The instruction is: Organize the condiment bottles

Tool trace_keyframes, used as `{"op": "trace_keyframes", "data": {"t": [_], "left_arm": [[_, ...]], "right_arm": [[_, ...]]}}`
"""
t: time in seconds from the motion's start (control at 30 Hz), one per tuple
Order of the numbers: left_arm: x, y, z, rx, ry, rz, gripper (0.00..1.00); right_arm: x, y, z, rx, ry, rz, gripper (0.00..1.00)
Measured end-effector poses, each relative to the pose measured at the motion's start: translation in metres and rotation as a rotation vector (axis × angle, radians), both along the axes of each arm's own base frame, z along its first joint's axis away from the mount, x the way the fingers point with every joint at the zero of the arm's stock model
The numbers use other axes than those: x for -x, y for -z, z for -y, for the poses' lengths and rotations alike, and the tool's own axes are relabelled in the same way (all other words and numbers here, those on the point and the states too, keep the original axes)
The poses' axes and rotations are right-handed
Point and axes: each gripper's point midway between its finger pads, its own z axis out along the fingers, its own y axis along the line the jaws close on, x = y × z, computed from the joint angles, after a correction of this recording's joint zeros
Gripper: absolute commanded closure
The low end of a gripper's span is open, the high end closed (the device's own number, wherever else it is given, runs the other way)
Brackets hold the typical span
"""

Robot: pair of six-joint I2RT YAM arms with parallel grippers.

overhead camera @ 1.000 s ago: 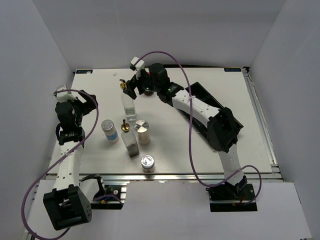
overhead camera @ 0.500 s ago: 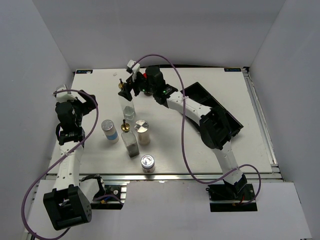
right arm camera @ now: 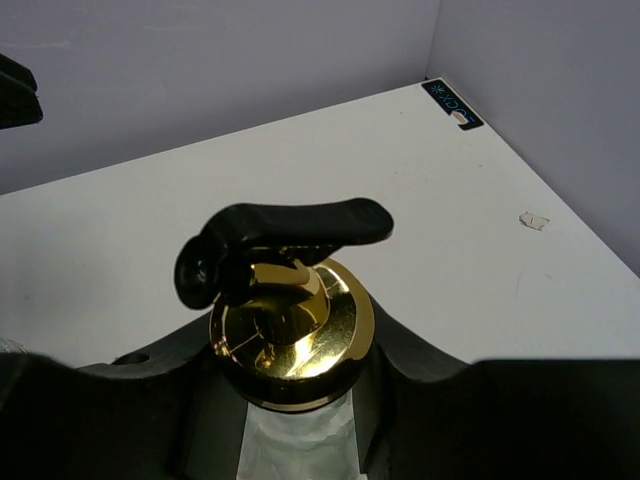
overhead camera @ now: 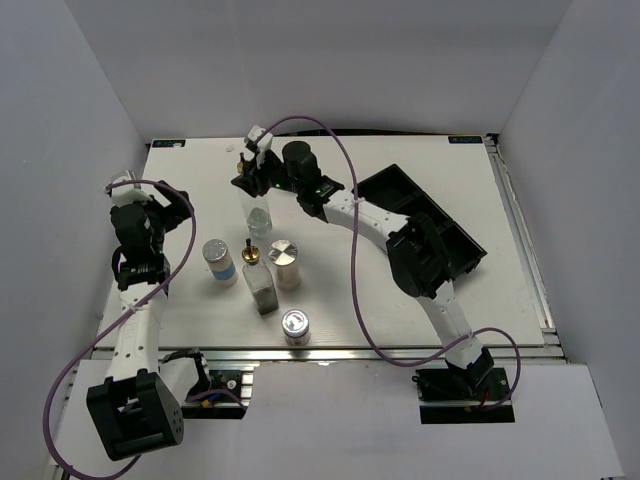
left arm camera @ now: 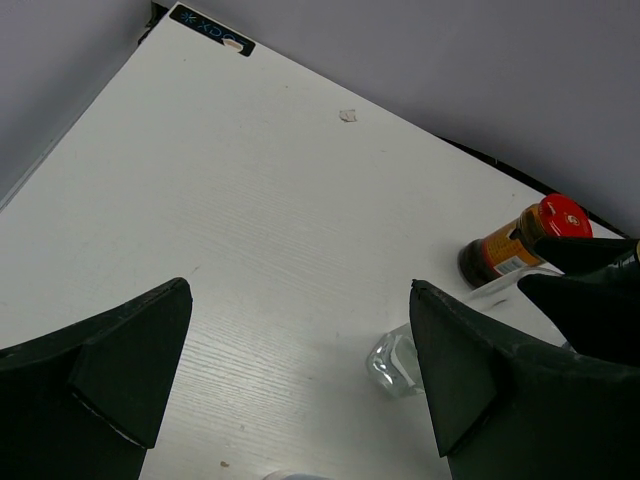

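Left end effector (left arm camera: 300, 300), jaws spread and holding nothing, hovers over the left of the surface (overhead camera: 500, 300). To its right stand a blue-labelled shaker (overhead camera: 220, 262), a dark-filled glass bottle (overhead camera: 261, 287) and two silver-lidded shakers (overhead camera: 286, 263) (overhead camera: 296, 325). Farther back, the right end effector (overhead camera: 248, 180) is clamped on the neck of a tall clear bottle (overhead camera: 257, 212), under its gold pourer (right arm camera: 290, 320). A red-lidded jar (left arm camera: 520, 240) stands just beside it, and a black tray (overhead camera: 440, 225) lies far right.

Table (overhead camera: 190, 190) holds 2 clear glass bottles w/ gold pourers, a rear bottle (overhead camera: 257, 212) and a front bottle (overhead camera: 262, 286); 3 silver-lidded shakers: a blue-labelled shaker (overhead camera: 220, 262), a plain shaker (overhead camera: 286, 263), a near-edge shaker (overhead camera: 295, 325); 1 red-lidded dark jar (left arm camera: 505, 250); 1 black compartmented tray (overhead camera: 462, 240). Also 2 robot arms: left arm (overhead camera: 135, 312), right arm (overhead camera: 370, 210).
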Motion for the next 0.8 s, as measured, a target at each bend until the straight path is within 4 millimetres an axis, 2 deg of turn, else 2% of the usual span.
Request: {"op": "trace_keyframes", "data": {"t": [0.07,0.23,0.4,0.5,0.6,0.73,0.8], "left_arm": [[0.0,0.001,-0.001,0.0,-0.005,-0.003,0.02],[0.001,0.002,-0.003,-0.001,-0.016,-0.008,0.02],[0.002,0.003,-0.004,-0.001,-0.026,-0.015,0.02],[0.002,0.005,-0.007,-0.002,-0.044,-0.021,0.02],[0.002,0.005,-0.009,-0.003,-0.051,-0.022,0.02],[0.002,0.005,-0.009,-0.001,-0.053,-0.022,0.02],[0.002,0.006,-0.008,0.0,-0.049,-0.024,0.02]], "right_arm": [[0.0,-0.001,0.0,-0.009,0.006,0.006,1.0],[-0.003,-0.002,0.008,-0.005,0.05,0.01,1.0],[0.0,-0.015,0.041,0.026,0.112,-0.009,1.0],[0.001,-0.041,0.077,0.024,0.155,-0.007,1.0],[-0.007,-0.088,0.124,-0.012,0.223,0.034,1.0],[-0.023,-0.156,0.201,-0.086,0.338,0.118,1.0],[-0.03,-0.179,0.237,-0.11,0.394,0.156,1.0]]}}
